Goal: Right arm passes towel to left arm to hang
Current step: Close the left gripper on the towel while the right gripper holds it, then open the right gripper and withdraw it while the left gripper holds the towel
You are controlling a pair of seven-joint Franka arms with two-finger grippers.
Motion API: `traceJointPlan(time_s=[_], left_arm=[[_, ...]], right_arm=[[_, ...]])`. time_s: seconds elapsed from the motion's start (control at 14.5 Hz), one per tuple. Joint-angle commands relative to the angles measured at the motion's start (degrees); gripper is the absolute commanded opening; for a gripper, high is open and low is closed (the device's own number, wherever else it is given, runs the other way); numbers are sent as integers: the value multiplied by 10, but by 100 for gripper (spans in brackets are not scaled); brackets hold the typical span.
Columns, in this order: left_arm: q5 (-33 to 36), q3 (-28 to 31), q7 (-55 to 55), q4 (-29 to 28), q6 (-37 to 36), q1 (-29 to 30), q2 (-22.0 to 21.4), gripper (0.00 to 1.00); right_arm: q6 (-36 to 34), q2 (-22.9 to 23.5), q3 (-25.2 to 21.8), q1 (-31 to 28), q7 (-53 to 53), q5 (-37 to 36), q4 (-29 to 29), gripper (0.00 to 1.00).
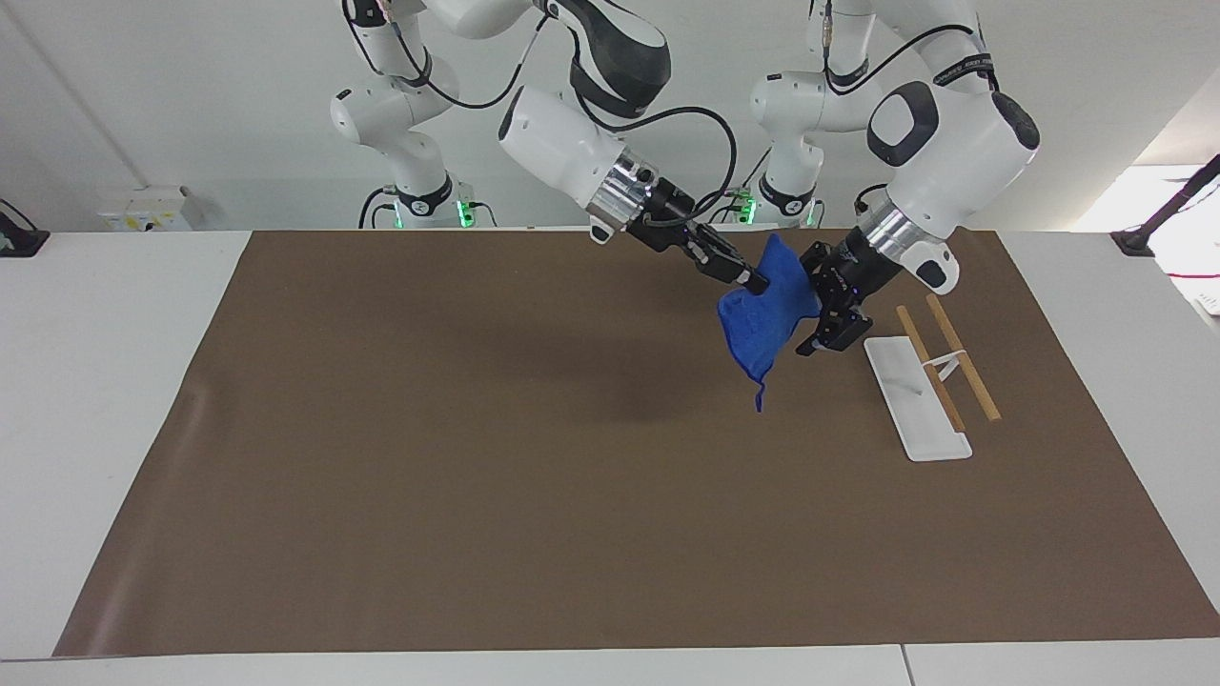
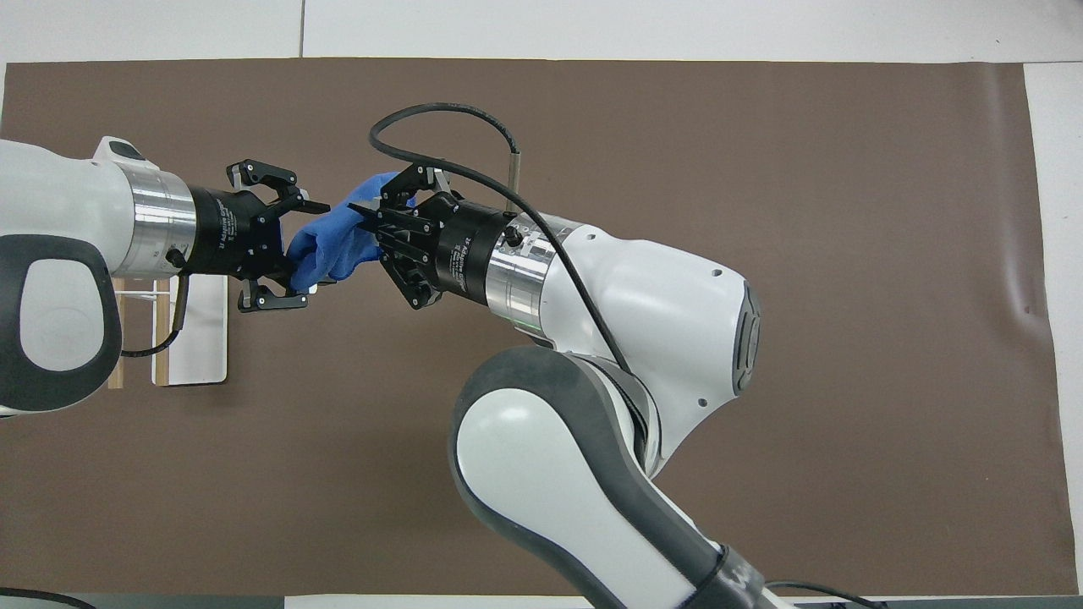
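Above the brown table mat (image 1: 477, 457), the right arm's black gripper (image 1: 753, 279) is clamped on the upper part of a small bright blue soft cloth towel (image 1: 762, 319), which hangs in the air with its short loop dangling from the lowest corner. The left arm's black gripper (image 1: 822, 314) has its two fingers spread wide, one on each side of the towel's free edge; in the overhead view its fingers (image 2: 296, 205) straddle the towel (image 2: 330, 245), opposite the right gripper (image 2: 372, 228), and are not closed on it. The towel is held over the mat just beside the white rectangular tray (image 1: 915, 400), toward the right arm's end of the table from it. Two light wooden sticks (image 1: 963, 357) on a thin white wire stand lie alongside that tray
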Motion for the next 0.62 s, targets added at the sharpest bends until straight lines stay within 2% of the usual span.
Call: traceJointPlan(time_s=[0.0, 0.55], left_arm=[[-13, 6, -5, 6, 15, -2, 0, 0], [-6, 7, 18, 15, 34, -2, 0, 0]], right_arm=[[9, 5, 3, -2, -2, 12, 7, 0], [9, 7, 3, -7, -6, 7, 3, 0]])
